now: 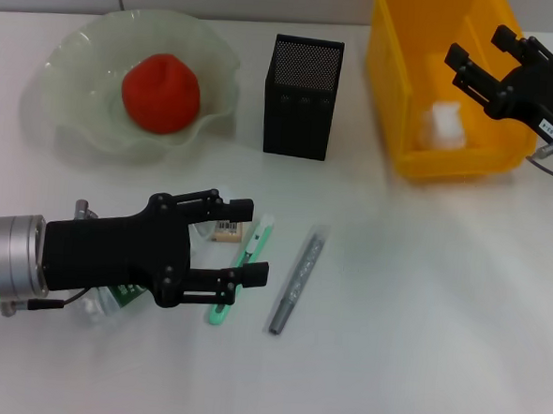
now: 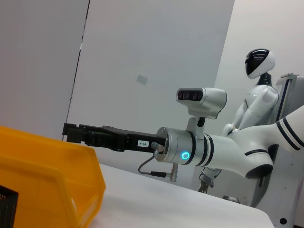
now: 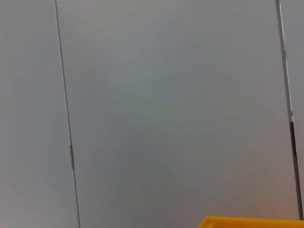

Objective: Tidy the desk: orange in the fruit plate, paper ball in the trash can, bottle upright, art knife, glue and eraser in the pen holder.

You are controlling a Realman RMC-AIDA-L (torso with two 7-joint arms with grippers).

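The orange (image 1: 161, 92) lies in the pale green fruit plate (image 1: 71, 110) at the back left. The black mesh pen holder (image 1: 303, 96) stands at the back middle. The white paper ball (image 1: 446, 124) lies inside the yellow trash bin (image 1: 429, 165). My right gripper (image 1: 474, 52) is open and empty above the bin; it also shows in the left wrist view (image 2: 71, 133). My left gripper (image 1: 254, 241) is open low over the desk. The beige eraser (image 1: 226, 230) and the green-white art knife (image 1: 240, 272) lie below its fingers. The grey glue stick (image 1: 297, 279) lies just to the right. The clear bottle (image 1: 111, 300) lies mostly hidden under the left gripper.
The yellow bin's wall (image 2: 47, 166) fills the near part of the left wrist view, with a corner of the pen holder (image 2: 7, 204) beside it. Its rim (image 3: 247, 222) shows in the right wrist view. A white robot (image 2: 259, 95) stands in the background.
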